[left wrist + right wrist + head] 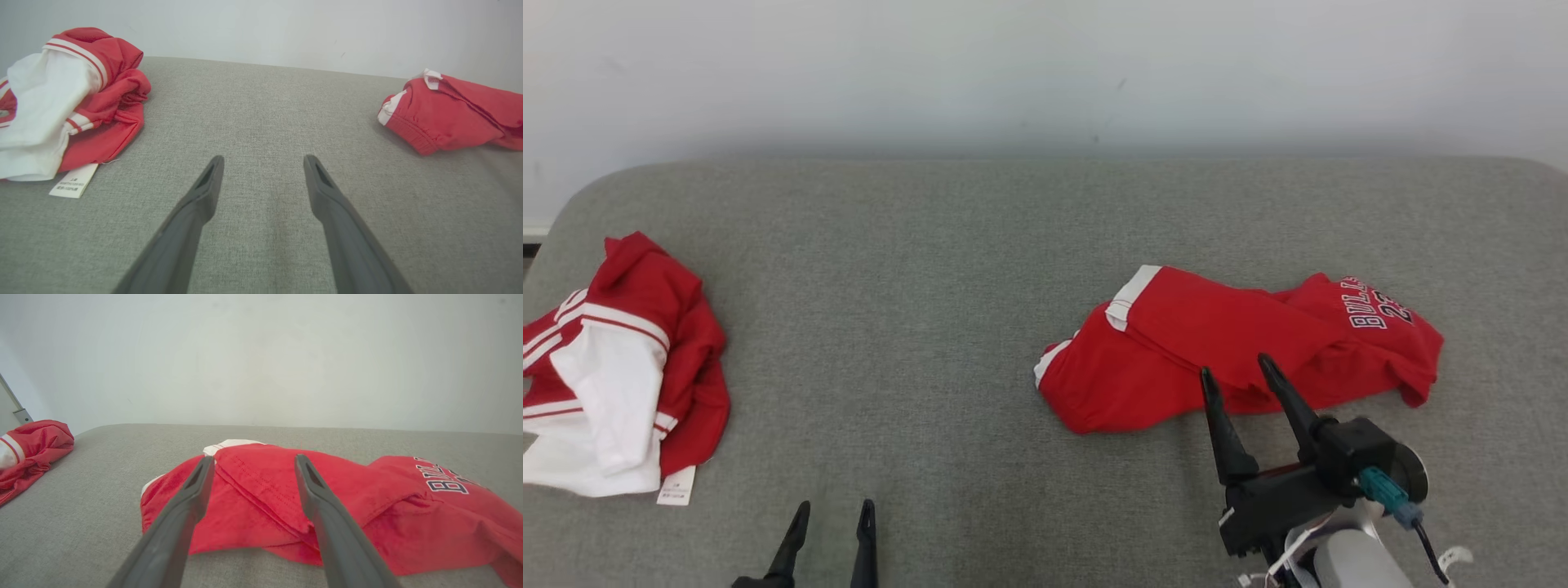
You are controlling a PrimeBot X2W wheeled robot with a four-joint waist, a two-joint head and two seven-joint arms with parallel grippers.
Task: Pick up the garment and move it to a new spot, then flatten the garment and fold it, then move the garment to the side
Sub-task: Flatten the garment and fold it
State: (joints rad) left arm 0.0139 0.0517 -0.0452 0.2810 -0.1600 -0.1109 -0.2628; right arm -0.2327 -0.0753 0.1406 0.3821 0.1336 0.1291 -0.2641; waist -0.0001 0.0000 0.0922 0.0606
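Overhead, the crumpled red jersey garment [1241, 351] lies centre-right, the right gripper [1234, 365] spread empty at its lower edge; the left wrist view shows the left gripper [264, 161] parted and a white label [74, 185] at lower left.

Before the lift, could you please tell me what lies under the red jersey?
The red jersey rests on the grey padded surface, which shows all around it. Its own folded layers hide whatever may lie beneath.
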